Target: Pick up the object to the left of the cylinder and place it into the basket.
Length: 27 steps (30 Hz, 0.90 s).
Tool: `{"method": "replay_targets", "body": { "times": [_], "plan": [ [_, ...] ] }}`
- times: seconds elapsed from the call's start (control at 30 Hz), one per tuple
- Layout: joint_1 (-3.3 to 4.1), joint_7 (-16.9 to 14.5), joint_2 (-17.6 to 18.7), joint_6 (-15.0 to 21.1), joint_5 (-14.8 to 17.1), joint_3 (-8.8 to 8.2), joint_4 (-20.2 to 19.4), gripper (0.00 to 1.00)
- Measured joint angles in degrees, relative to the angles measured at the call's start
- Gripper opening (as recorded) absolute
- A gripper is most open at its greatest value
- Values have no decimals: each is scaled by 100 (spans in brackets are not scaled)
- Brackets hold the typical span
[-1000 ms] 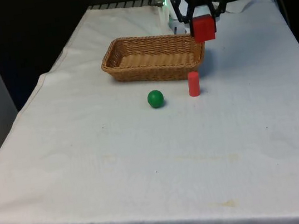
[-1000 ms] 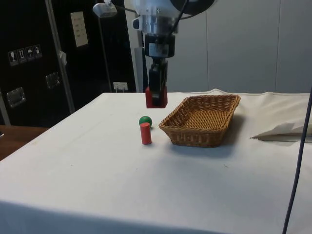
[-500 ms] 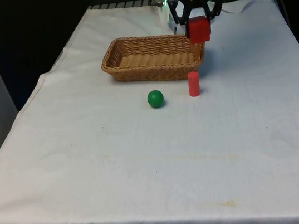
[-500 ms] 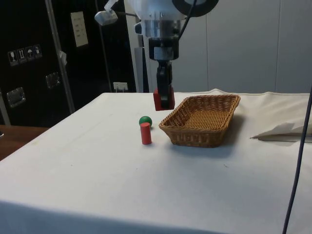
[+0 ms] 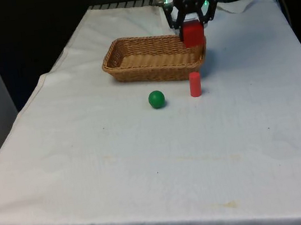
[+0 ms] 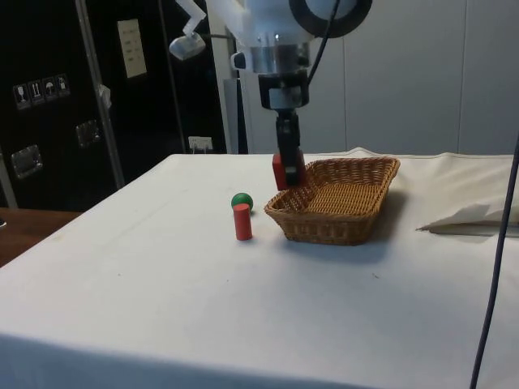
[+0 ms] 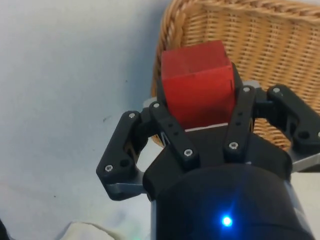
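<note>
My gripper [image 5: 191, 27] is shut on a red cube [image 5: 192, 33], holding it in the air above the wicker basket's [image 5: 154, 58] end at the front view's right. From the side the cube [image 6: 286, 171] hangs just over the basket's [image 6: 336, 198] near rim. The wrist view has the cube [image 7: 198, 82] clamped between the fingers with the basket [image 7: 280, 45] below it. A red cylinder [image 5: 194, 84] stands upright on the cloth in front of the basket. A green ball [image 5: 156, 99] rests to the front view's left of the cylinder.
The basket holds nothing that I can see. Crumpled white cloth or paper [image 6: 466, 217] lies beyond the basket in the side view. A dark cable [image 6: 496, 267] hangs at the side view's right edge. Bare white cloth spreads across the near half of the table.
My gripper has carried the red cube from beside the basket towards it and a little lower, so it now hangs over the basket's rim. Ball and cylinder have not moved.
</note>
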Motion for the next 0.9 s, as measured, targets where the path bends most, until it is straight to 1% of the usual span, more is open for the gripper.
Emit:
{"method": "replay_targets", "body": {
  "times": [0.1,0.17,0.2,0.27,0.47,0.53,0.57,0.63,0.67,0.8,0.83,0.87,0.9],
  "plan": [
    [-17,-69,-46,0,-63,-74,-74,0],
    [-29,-172,-126,0,-86,-149,-172,0],
    [-29,-172,-126,0,-86,-149,-172,0],
    [-40,-235,-195,0,-120,-201,-252,0],
    [-80,-378,-435,40,-315,-401,-510,0],
    [-86,-407,-470,52,-338,-430,-544,0],
    [-92,-447,-521,74,-401,-493,-607,0],
    [-92,-447,-521,74,-401,-493,-607,0],
    [-97,-481,-573,92,-458,-544,-665,0],
    [-109,-516,-613,172,-567,-630,-728,0],
    [-109,-550,-613,264,-625,-688,-773,0],
    [-109,-550,-613,264,-625,-688,-773,0],
    [-109,-596,-613,367,-647,-733,-825,0]
  ]
}}
